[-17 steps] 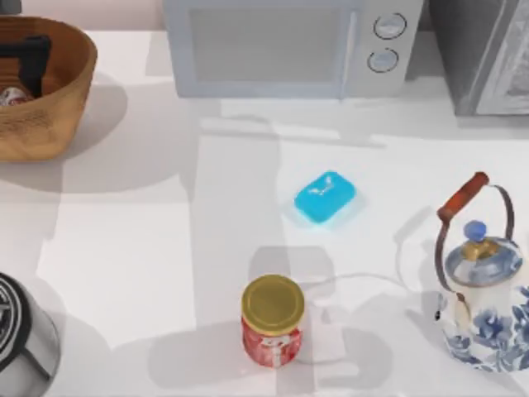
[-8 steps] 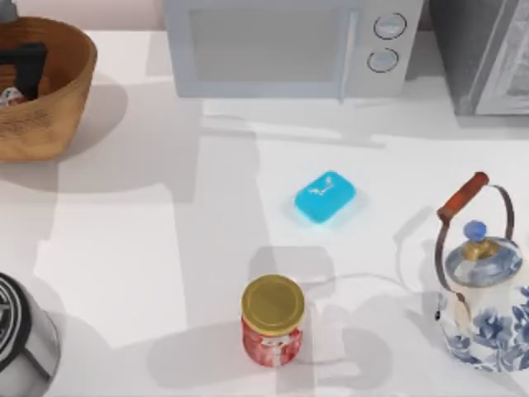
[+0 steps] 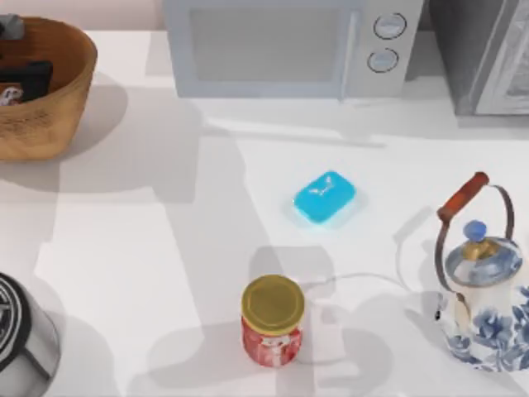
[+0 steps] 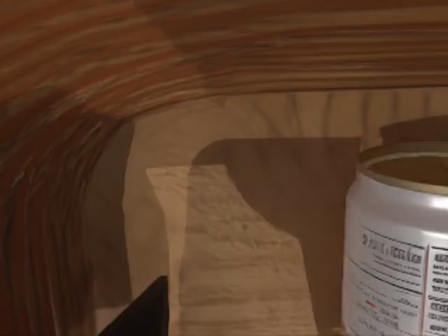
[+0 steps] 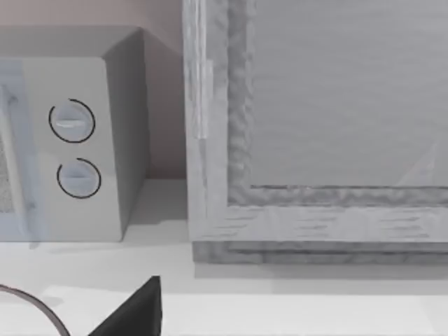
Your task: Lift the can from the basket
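Note:
The wicker basket (image 3: pixel 62 99) stands at the table's far left corner. Inside it, the small can (image 3: pixel 7 96) with a white-and-red label stands upright at the left edge of the top view. My left gripper (image 3: pixel 25 80) is down inside the basket right beside the can. In the left wrist view the can (image 4: pixel 399 245) stands off to one side of the open gripper, with one black fingertip (image 4: pixel 143 315) well apart from it over the basket floor (image 4: pixel 238 266). Nothing is held. In the right wrist view, one fingertip (image 5: pixel 136 311) of my open right gripper shows near the back right appliances.
A microwave (image 3: pixel 281 45) and a grey appliance (image 3: pixel 488 54) line the back edge. A blue soap bar (image 3: pixel 326 197) lies mid-table, a red jar with gold lid (image 3: pixel 273 321) near the front, a blue-flowered kettle (image 3: pixel 483 289) at right, a metal pot (image 3: pixel 21 339) front left.
My left gripper has shifted within the basket toward the can, and its grey wrist has come into view at the top left corner. The can and the other objects have not moved.

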{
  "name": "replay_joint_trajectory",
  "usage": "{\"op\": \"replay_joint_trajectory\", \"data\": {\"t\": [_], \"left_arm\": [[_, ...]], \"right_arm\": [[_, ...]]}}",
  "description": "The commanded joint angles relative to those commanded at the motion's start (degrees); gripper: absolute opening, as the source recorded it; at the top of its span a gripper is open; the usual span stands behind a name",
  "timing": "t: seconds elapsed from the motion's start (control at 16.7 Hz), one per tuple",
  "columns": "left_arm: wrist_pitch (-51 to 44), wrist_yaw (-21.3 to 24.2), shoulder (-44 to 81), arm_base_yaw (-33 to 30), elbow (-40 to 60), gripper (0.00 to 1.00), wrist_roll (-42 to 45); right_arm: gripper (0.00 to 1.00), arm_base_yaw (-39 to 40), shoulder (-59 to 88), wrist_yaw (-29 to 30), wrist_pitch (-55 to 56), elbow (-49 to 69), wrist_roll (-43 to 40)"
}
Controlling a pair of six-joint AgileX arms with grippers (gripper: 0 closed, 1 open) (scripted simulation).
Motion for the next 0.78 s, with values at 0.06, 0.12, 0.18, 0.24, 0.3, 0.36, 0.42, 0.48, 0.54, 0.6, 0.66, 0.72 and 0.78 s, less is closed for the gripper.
{"op": "replay_joint_trajectory", "data": {"t": [0.06, 0.12, 0.18, 0.24, 0.3, 0.36, 0.42, 0.48, 0.54, 0.6, 0.66, 0.72, 0.78], "left_arm": [[-0.3, -0.1, -0.5, -0.3, 0.0, 1.0, -0.5], [-1.1, -0.1, -0.9, -0.8, 0.3, 1.0, -1.0], [-2.2, -0.2, -1.2, -1.3, 1.0, 1.0, -1.5], [-3.2, -0.2, -1.4, -1.8, 1.8, 1.0, -1.9], [-3.8, -0.3, -1.4, -2.1, 2.4, 1.0, -2.2], [-3.9, -0.3, -1.4, -2.1, 2.5, 1.0, -2.2], [-3.9, -0.3, -1.4, -2.1, 2.5, 1.0, -2.2], [-3.9, -0.3, -1.4, -2.1, 2.5, 1.0, -2.2], [-3.9, -0.3, -1.4, -2.1, 2.5, 1.0, -2.2], [-3.9, -0.3, -1.4, -2.1, 2.5, 0.92, -2.2], [-3.9, -0.3, -1.4, -2.1, 2.5, 0.85, -2.2], [-3.9, -0.3, -1.4, -2.1, 2.5, 0.77, -2.2], [-3.9, -0.3, -1.4, -2.1, 2.5, 0.7, -2.2]], "right_arm": [[1.0, 0.0, 0.0, 0.0, 0.0, 0.0, 0.0], [1.0, 0.0, 0.0, 0.0, 0.0, 0.0, 0.0], [1.0, 0.0, 0.0, 0.0, 0.0, 0.0, 0.0], [1.0, 0.0, 0.0, 0.0, 0.0, 0.0, 0.0], [1.0, 0.0, 0.0, 0.0, 0.0, 0.0, 0.0], [1.0, 0.0, 0.0, 0.0, 0.0, 0.0, 0.0], [1.0, 0.0, 0.0, 0.0, 0.0, 0.0, 0.0], [1.0, 0.0, 0.0, 0.0, 0.0, 0.0, 0.0], [1.0, 0.0, 0.0, 0.0, 0.0, 0.0, 0.0], [1.0, 0.0, 0.0, 0.0, 0.0, 0.0, 0.0], [1.0, 0.0, 0.0, 0.0, 0.0, 0.0, 0.0], [1.0, 0.0, 0.0, 0.0, 0.0, 0.0, 0.0], [1.0, 0.0, 0.0, 0.0, 0.0, 0.0, 0.0]]}}
